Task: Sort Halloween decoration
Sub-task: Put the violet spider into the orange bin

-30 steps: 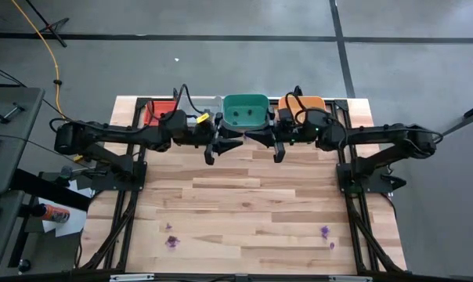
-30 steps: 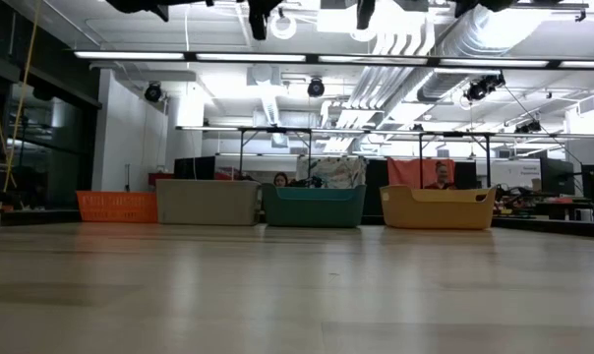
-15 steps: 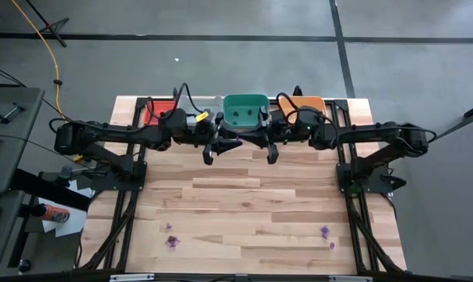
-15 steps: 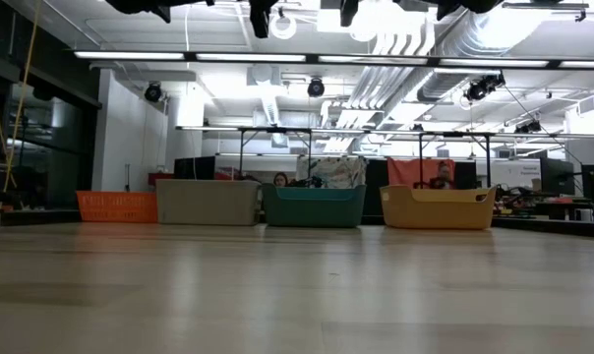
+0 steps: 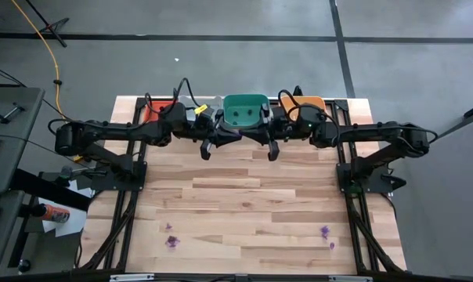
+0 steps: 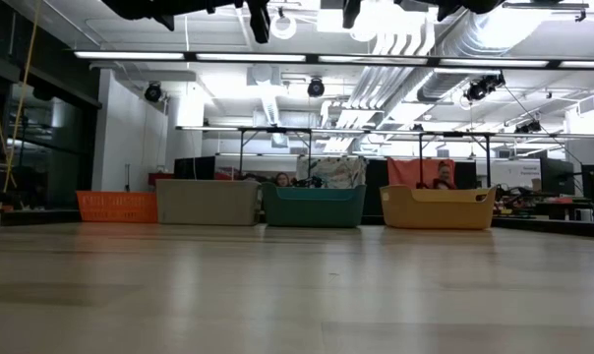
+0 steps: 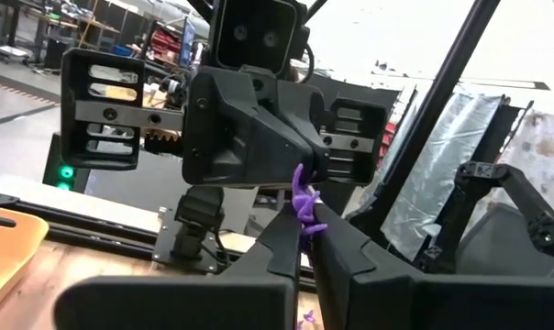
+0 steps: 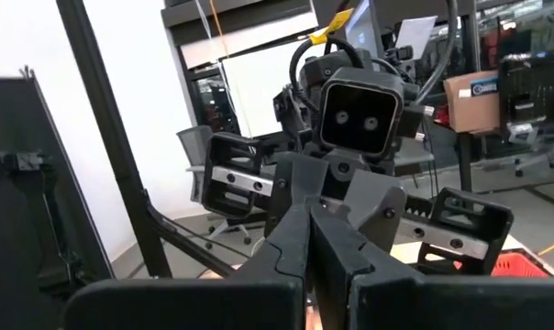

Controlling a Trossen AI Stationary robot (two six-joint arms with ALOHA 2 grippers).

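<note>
Wooden table below, left gripper pinches a purple trinket before the green tray; right gripper is pressed together; carry it steadily over the matching tray before releasing.

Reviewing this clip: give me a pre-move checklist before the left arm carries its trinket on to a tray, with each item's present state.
1. Left gripper shut on the purple trinket: ok.
2. Trinket seated firmly: cannot tell; it sticks out above the fingertips.
3. Right gripper shut, still holding the trinket too: not ok.
4. Room between the two grippers: not ok; they face each other closely in front of the green tray.
5. Purple trinkets left on the table, near edge: ok, several remain.
</note>
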